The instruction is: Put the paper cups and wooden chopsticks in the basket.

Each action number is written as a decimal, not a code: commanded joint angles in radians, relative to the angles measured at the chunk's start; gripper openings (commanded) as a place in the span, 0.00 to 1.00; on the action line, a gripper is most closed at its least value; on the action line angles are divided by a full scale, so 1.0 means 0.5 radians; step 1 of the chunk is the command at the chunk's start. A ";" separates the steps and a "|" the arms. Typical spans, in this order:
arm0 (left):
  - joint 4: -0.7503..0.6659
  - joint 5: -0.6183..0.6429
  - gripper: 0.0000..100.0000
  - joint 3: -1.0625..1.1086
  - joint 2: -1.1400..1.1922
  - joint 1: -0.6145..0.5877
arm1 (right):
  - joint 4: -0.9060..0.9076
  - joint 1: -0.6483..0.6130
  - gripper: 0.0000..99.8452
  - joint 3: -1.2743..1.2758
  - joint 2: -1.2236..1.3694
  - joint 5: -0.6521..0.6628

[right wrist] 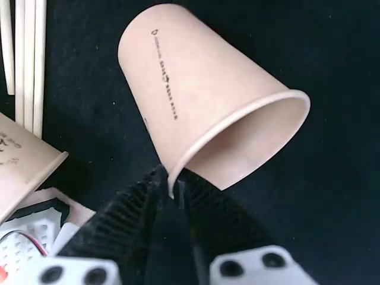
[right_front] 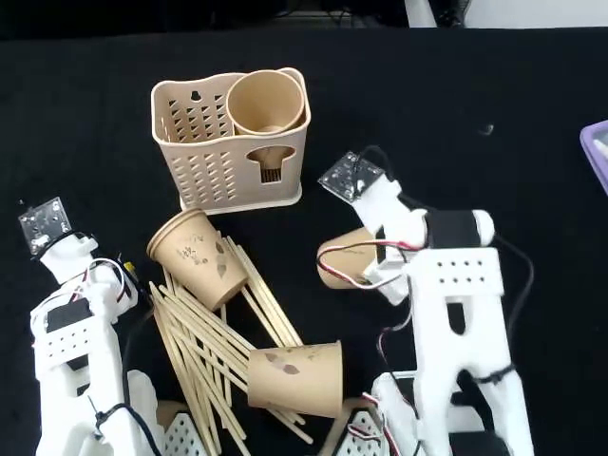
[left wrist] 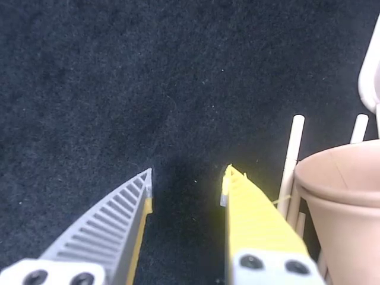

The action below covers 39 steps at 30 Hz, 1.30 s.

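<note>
Pinching the rim of the held cup, your right tool has its jaws closed on the paper edge. That cup lies on its side on the black surface, its mouth towards the right arm's base. In the high view it sits partly under that arm, to the right of the pile and apart from the basket.

Your left tool has its jaws spread, one grey and ribbed, one yellow, with bare surface showing in the gap between them. It holds nothing. Just beside the yellow jaw you can see the ends of two sticks and the rim of a cup.

The basket stands upright at the far middle of the surface. One cup, the basket cup, sits upright in its right-hand compartment, mouth up.

Outside the basket, the chopsticks lie in a loose fan in front of it, between the two arms. The upper cup lies tipped on the far end of the fan, near the basket's front wall. The lower cup lies on its side across the near end of the sticks, close to the arm bases.

A purple object shows at the right edge of the surface, well apart from the rest.
</note>
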 commanded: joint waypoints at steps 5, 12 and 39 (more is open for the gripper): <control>-0.034 0.012 0.20 -0.023 -0.043 -0.014 | -0.160 -0.224 0.16 -0.038 0.020 -0.350; -0.034 0.012 0.20 -0.023 -0.043 -0.014 | -0.298 -0.427 0.01 -0.057 0.014 -0.512; -0.037 0.009 0.20 -0.011 -0.043 -0.014 | -0.153 -0.868 0.01 -2.263 0.542 -0.522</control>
